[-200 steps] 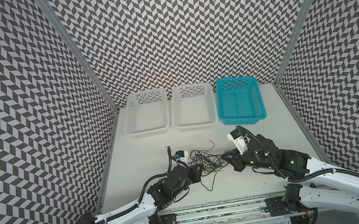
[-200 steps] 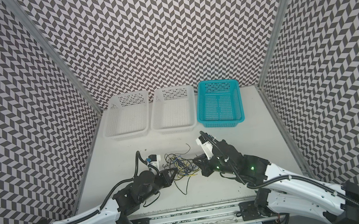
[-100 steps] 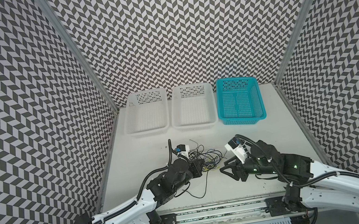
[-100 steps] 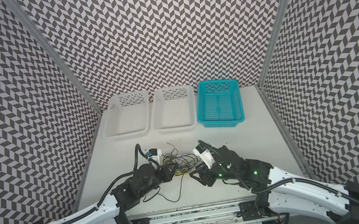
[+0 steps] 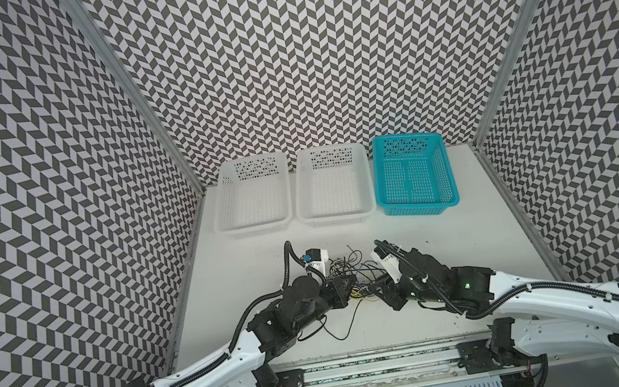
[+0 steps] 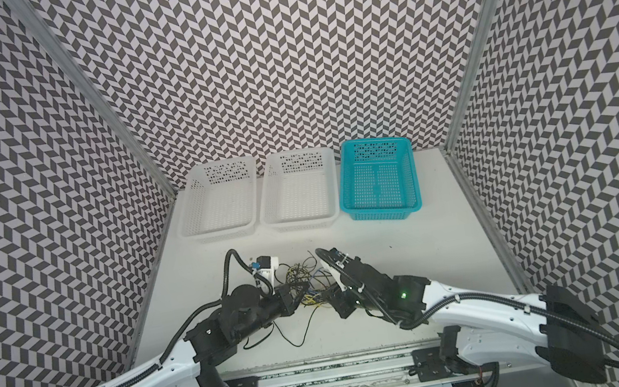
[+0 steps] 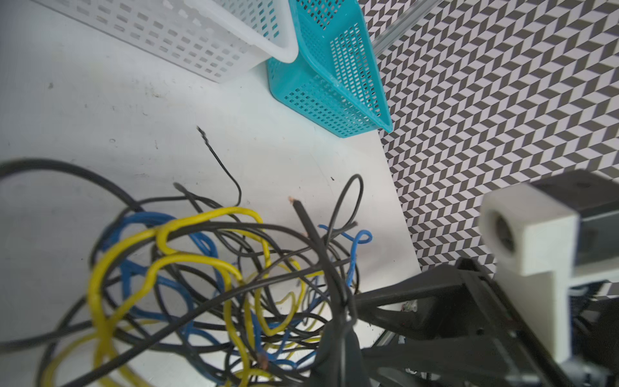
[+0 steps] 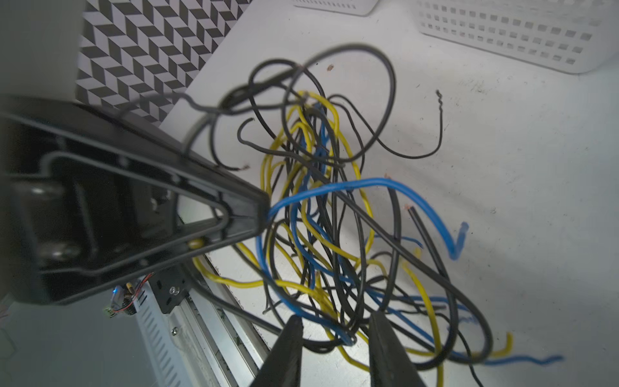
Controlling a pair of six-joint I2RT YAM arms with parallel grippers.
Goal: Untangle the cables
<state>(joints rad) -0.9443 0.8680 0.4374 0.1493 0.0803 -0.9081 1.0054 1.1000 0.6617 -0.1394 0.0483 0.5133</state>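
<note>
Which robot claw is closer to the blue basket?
The right one. The right gripper sits nearer the camera than the blue basket, at the cables. The left gripper is farther left, on the cables' other side.

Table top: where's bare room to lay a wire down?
Bare: the table right of the cables, in front of the teal basket, and the strip before the white baskets. Crowded: the middle, where the left gripper and right gripper meet in them.

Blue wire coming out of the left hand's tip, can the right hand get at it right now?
Probably yes: the thin blue wire runs between the right hand's open fingers, but black and yellow cables share that gap, so it may catch those too.
</note>
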